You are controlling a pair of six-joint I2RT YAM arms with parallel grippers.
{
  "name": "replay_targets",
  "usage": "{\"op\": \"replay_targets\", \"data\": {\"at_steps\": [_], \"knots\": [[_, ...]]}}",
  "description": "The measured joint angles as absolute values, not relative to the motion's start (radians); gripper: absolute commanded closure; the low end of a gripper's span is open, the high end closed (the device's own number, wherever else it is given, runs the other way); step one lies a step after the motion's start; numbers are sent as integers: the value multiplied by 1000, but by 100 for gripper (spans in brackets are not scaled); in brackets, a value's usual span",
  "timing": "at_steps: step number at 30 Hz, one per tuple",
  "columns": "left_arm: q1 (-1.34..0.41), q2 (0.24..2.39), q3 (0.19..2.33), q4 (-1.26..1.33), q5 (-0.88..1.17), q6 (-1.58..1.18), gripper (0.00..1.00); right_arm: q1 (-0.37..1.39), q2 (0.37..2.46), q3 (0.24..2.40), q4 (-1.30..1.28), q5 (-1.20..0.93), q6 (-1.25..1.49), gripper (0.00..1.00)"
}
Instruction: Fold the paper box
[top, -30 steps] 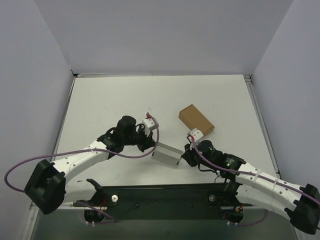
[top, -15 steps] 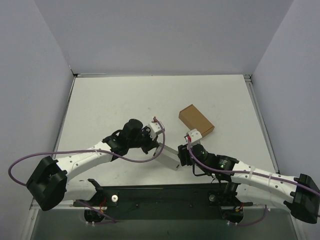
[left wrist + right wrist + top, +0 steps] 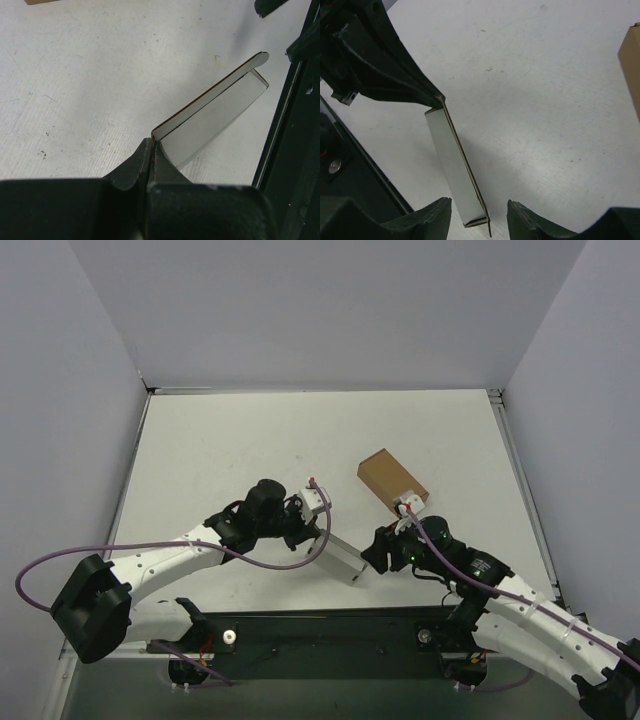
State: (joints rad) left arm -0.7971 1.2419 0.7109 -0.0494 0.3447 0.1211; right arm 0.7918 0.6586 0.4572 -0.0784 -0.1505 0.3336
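The paper box (image 3: 338, 558) is partly folded white-grey card with raised sides and a brown edge, held on edge just above the table near the front. My left gripper (image 3: 322, 538) is shut on its near end, fingertips (image 3: 152, 142) pinched on the fold; the card (image 3: 215, 120) stretches away from them. My right gripper (image 3: 372, 555) is open at the other end. In the right wrist view the card's end (image 3: 452, 165) stands between the two fingers (image 3: 479, 207), and neither finger touches it.
A small closed brown cardboard box (image 3: 392, 482) lies on the table behind the right gripper, also at the right edge of the right wrist view (image 3: 631, 65). The black base plate (image 3: 320, 625) runs along the near table edge, close to the card.
My right gripper has opened, let go of the card's end and risen slightly. The left gripper shifted right, still holding the card.
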Motion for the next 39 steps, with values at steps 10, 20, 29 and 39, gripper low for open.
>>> {"op": "replay_targets", "data": {"at_steps": [10, 20, 29, 39], "knots": [[-797, 1242, 711, -50, 331, 121, 100, 859, 718, 465, -161, -217, 344, 58], [-797, 1242, 711, -50, 325, 120, 100, 919, 768, 479, -193, -121, 355, 65], [-797, 1238, 711, -50, 325, 120, 100, 919, 776, 496, -191, -62, 376, 73], [-797, 1233, 711, -50, 325, 120, 100, 919, 803, 497, -191, -56, 387, 77]]}}
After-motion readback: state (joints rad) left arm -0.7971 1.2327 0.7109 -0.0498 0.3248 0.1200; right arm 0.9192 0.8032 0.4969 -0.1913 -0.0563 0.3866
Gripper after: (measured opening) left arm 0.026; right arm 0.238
